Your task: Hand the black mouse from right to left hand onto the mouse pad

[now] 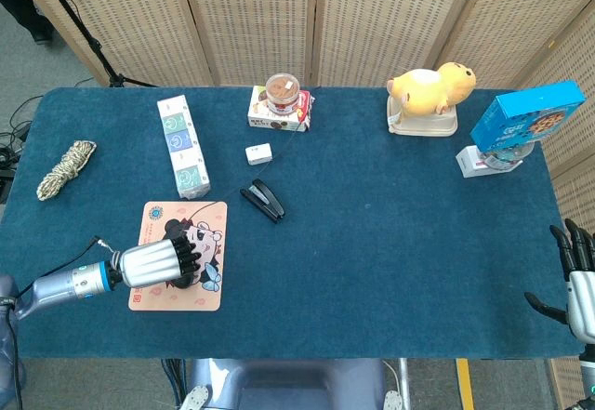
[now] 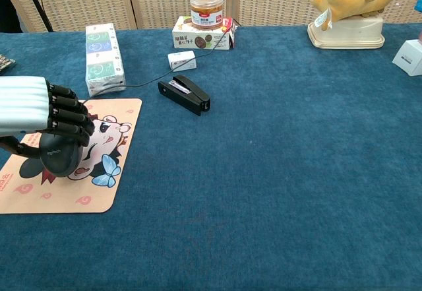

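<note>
The black mouse (image 2: pixel 60 156) sits on the cartoon mouse pad (image 2: pixel 79 195), its thin black cable running back toward the boxes. My left hand (image 2: pixel 43 111) lies over the mouse with fingers curled around its top and still grips it; in the head view this left hand (image 1: pixel 160 262) covers most of the mouse over the mouse pad (image 1: pixel 209 291). My right hand (image 1: pixel 575 275) hangs off the table's right edge, fingers spread and holding nothing. The chest view does not show it.
A black stapler (image 1: pixel 263 200) lies just right of the pad. A long tissue box (image 1: pixel 182 145), small white box (image 1: pixel 258 154), snack box with jar (image 1: pixel 278 105), yellow plush (image 1: pixel 429 91), blue box (image 1: pixel 525 112) and rope coil (image 1: pixel 65 168) ring the table.
</note>
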Action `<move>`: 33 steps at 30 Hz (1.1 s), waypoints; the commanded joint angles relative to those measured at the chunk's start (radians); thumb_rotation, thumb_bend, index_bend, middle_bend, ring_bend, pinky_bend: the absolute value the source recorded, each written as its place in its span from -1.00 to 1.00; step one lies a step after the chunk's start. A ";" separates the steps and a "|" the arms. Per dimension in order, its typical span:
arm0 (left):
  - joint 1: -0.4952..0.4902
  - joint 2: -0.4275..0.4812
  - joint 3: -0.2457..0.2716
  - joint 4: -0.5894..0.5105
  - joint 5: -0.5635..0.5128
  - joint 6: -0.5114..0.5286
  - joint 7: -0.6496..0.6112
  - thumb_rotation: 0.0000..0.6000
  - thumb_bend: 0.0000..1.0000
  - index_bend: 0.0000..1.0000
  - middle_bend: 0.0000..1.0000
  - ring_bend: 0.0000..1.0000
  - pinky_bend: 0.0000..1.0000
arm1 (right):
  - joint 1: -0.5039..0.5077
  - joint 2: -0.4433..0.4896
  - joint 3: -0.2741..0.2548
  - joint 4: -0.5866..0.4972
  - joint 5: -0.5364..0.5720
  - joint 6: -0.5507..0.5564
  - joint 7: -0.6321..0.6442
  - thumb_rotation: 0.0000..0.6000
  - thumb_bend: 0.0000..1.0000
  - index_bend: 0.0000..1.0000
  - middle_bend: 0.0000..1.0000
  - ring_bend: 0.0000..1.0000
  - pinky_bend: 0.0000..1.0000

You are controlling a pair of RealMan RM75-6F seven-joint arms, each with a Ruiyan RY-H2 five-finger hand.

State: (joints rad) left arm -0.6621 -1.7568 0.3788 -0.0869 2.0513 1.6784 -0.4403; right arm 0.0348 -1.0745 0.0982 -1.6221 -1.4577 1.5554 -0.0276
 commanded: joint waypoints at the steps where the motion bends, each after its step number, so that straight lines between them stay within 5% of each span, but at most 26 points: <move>1: -0.002 0.005 0.005 0.005 -0.005 -0.024 -0.001 1.00 -0.62 -0.16 -0.25 -0.32 -0.19 | 0.002 -0.002 0.003 0.003 0.007 -0.004 -0.004 1.00 -1.00 -1.00 -1.00 -1.00 -1.00; 14: -0.003 -0.006 0.008 0.008 -0.030 -0.085 0.003 1.00 -0.62 -0.23 -0.32 -0.35 -0.19 | 0.005 -0.016 0.007 0.008 0.021 -0.017 -0.029 1.00 -1.00 -1.00 -1.00 -1.00 -1.00; 19: 0.001 0.014 0.021 0.013 -0.028 -0.098 -0.006 1.00 -0.68 -0.80 -0.80 -0.71 -0.28 | 0.006 -0.017 0.006 0.006 0.019 -0.021 -0.031 1.00 -1.00 -1.00 -1.00 -1.00 -1.00; 23: 0.005 0.026 0.028 0.008 -0.028 -0.097 -0.008 1.00 -0.72 -0.99 -0.98 -0.86 -0.39 | 0.007 -0.015 0.004 0.003 0.015 -0.024 -0.028 1.00 -1.00 -1.00 -1.00 -1.00 -1.00; 28: 0.019 0.051 0.009 -0.013 -0.055 -0.032 -0.062 1.00 -0.76 -1.00 -1.00 -0.98 -0.46 | 0.004 -0.010 0.001 -0.005 0.001 -0.017 -0.022 1.00 -1.00 -1.00 -1.00 -1.00 -1.00; 33: 0.056 0.082 -0.053 -0.058 -0.120 0.143 -0.175 1.00 -0.81 -1.00 -1.00 -1.00 -0.52 | 0.002 -0.004 -0.014 -0.019 -0.026 -0.016 -0.013 1.00 -1.00 -1.00 -1.00 -1.00 -1.00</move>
State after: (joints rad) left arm -0.6320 -1.6965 0.3663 -0.1145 1.9736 1.7260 -0.5479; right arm 0.0375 -1.0805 0.0877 -1.6384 -1.4796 1.5395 -0.0425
